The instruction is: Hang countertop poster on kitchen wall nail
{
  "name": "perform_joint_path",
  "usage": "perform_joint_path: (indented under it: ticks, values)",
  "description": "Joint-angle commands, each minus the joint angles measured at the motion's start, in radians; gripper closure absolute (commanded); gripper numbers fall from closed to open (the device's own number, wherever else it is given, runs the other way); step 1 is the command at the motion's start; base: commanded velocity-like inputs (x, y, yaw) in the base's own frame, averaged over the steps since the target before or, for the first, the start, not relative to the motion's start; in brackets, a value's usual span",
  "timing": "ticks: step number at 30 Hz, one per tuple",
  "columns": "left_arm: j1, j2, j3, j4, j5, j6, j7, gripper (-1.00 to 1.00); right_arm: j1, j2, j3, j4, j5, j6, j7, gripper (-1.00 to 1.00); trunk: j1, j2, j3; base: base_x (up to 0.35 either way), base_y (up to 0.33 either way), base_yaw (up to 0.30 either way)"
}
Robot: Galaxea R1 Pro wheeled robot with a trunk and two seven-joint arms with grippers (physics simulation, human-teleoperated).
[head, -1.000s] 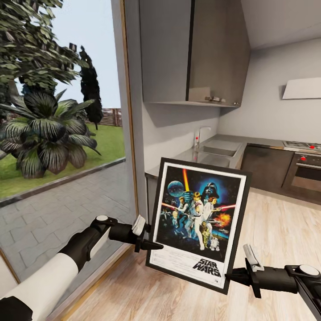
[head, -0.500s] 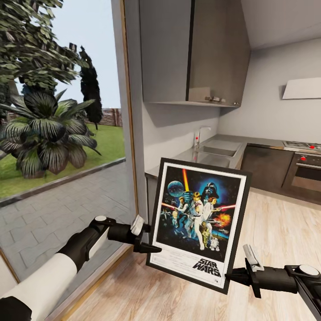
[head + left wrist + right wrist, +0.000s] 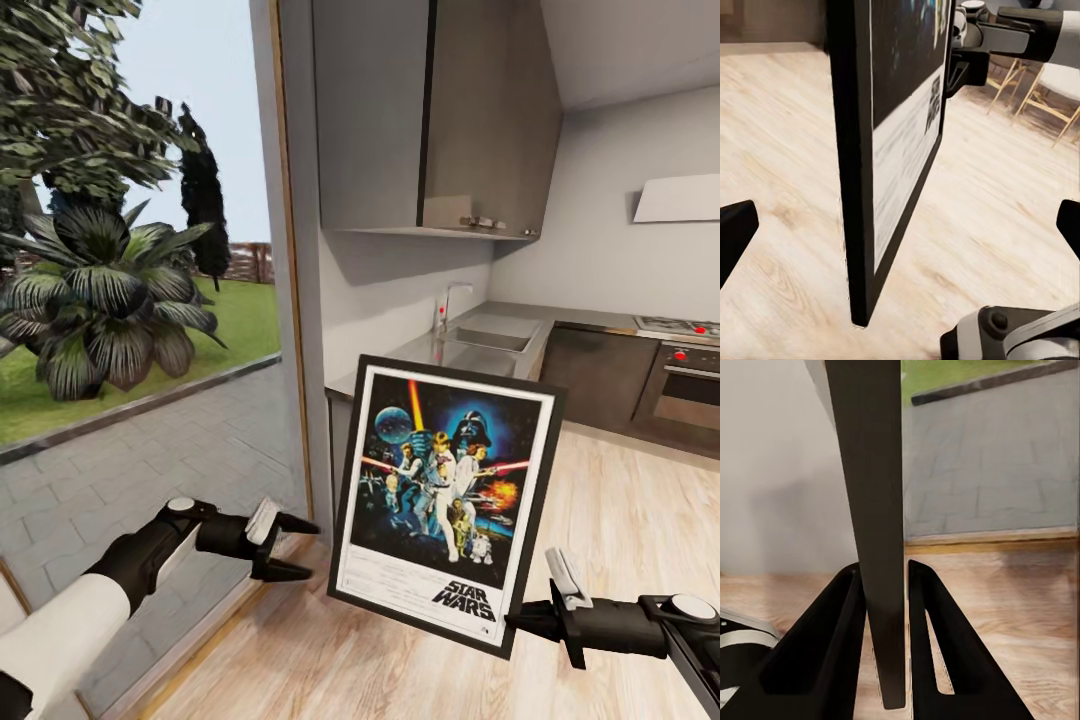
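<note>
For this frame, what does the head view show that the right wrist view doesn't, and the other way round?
Head view alone: the poster's printed front with its title, the left tool open and apart from the frame's left edge, the kitchen countertop with sink and tap, and the wall cabinets. Right wrist view alone: the frame seen edge-on, pinched between that tool's two fingers. Both: the poster held by the right tool, the wooden floor, and paving outside the glass.

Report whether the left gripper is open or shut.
Open. The left gripper has its jaws spread, empty, apart from the poster, which the right gripper clamps.
</note>
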Motion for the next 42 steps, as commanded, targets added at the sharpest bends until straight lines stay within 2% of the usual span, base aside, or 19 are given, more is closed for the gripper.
perform_joint_path:
  ticks: [1,2,5,7,9,11,14,15,19,23,26,29,30,31,32,36,39,40,42]
  values:
    - [-0.001,0.007,-0.007,0.000,0.009,0.003,-0.002,-1.00,-0.001,0.000,0.000,0.000,-0.002,-0.002,0.005,1.00,0.000,-0.001,-0.001,0.000,0.000,0.000]
    - [-0.001,0.025,-0.007,0.001,0.010,-0.001,-0.003,-1.00,-0.001,0.000,0.000,0.001,-0.002,-0.021,0.005,1.00,0.000,-0.001,-0.001,0.000,0.000,0.000]
    - [-0.001,0.041,-0.006,0.006,0.010,-0.003,-0.006,-1.00,-0.001,0.000,0.000,0.001,-0.002,-0.026,0.005,1.00,0.000,-0.001,-0.001,0.000,0.000,0.000]
    - [0.000,0.057,-0.007,0.046,0.020,-0.052,-0.021,-1.00,-0.001,0.000,0.000,0.002,-0.002,-0.029,0.005,1.00,0.000,-0.001,-0.001,0.000,0.000,0.000]
    - [0.000,0.061,-0.011,0.151,0.078,-0.144,-0.031,-1.00,-0.001,0.000,-0.001,0.003,-0.002,-0.030,0.004,1.00,0.000,-0.001,-0.001,0.000,0.000,0.000]
    - [0.000,0.060,-0.014,0.245,0.105,-0.206,-0.034,-1.00,-0.001,0.000,-0.001,0.003,-0.002,-0.031,0.003,1.00,0.000,-0.001,-0.001,0.000,0.000,0.000]
    - [0.000,0.047,-0.016,0.388,0.122,-0.307,-0.035,-1.00,-0.001,0.000,-0.001,0.003,-0.002,-0.031,0.002,1.00,0.000,-0.001,-0.001,0.000,0.000,0.000]
    - [0.000,0.033,-0.017,0.455,0.127,-0.352,-0.035,-1.00,-0.001,0.000,-0.002,0.003,-0.002,-0.032,0.002,1.00,0.000,-0.001,-0.001,0.000,0.000,0.000]
    - [0.000,-0.022,-0.015,0.570,0.130,-0.426,-0.029,-1.00,-0.001,0.000,-0.002,0.003,-0.002,-0.032,-0.001,1.00,0.000,-0.001,-0.001,0.000,0.000,0.000]
    - [0.012,-0.056,-0.014,0.608,0.132,-0.450,-0.015,-1.00,-0.001,-0.001,-0.004,0.003,-0.002,-0.032,-0.002,1.00,0.000,-0.001,-0.001,0.000,0.000,0.000]
    - [0.064,-0.074,-0.012,0.622,0.133,-0.460,0.073,-1.00,-0.001,-0.001,-0.008,0.002,-0.003,-0.032,-0.002,1.00,0.000,-0.001,-0.001,0.000,0.000,0.000]
    - [0.123,-0.105,-0.011,0.624,0.184,-0.472,0.177,-1.00,0.000,-0.001,-0.010,0.002,-0.004,-0.032,-0.002,1.00,0.000,-0.001,-0.001,0.000,0.000,0.000]
    - [0.150,-0.119,-0.010,0.625,0.227,-0.483,0.210,-1.00,0.000,-0.002,-0.011,0.001,-0.005,-0.031,-0.001,1.00,0.000,-0.001,-0.001,0.000,0.000,0.000]
    - [0.196,-0.135,-0.009,0.625,0.315,-0.503,0.247,-1.00,0.000,-0.002,-0.012,0.000,-0.006,-0.030,0.001,1.00,0.000,-0.001,-0.001,0.000,0.000,0.000]
    - [0.211,-0.138,-0.008,0.626,0.350,-0.509,0.256,-1.00,0.000,-0.002,-0.012,-0.001,-0.005,-0.029,0.002,1.00,0.000,-0.001,-0.001,0.000,0.000,0.000]
    - [0.263,-0.141,-0.003,0.627,0.410,-0.519,0.267,-1.00,0.000,-0.002,-0.015,-0.004,-0.004,-0.029,-0.002,1.00,0.000,-0.001,-0.001,0.000,0.000,0.000]
    - [0.276,-0.138,-0.001,0.627,0.417,-0.521,0.267,-1.00,0.000,-0.002,-0.015,-0.005,-0.005,-0.029,-0.003,1.00,0.000,-0.001,-0.001,0.000,0.000,0.000]
    - [0.286,-0.109,0.000,0.627,0.421,-0.519,0.267,-1.00,0.000,-0.001,-0.017,-0.005,-0.006,-0.027,-0.006,1.00,0.000,-0.001,-0.001,0.000,0.000,0.095]
    - [0.316,-0.102,0.001,0.627,0.422,-0.518,0.268,-1.00,0.000,-0.001,-0.026,-0.006,-0.007,-0.027,-0.006,1.00,0.000,-0.001,-0.001,0.000,0.000,0.187]
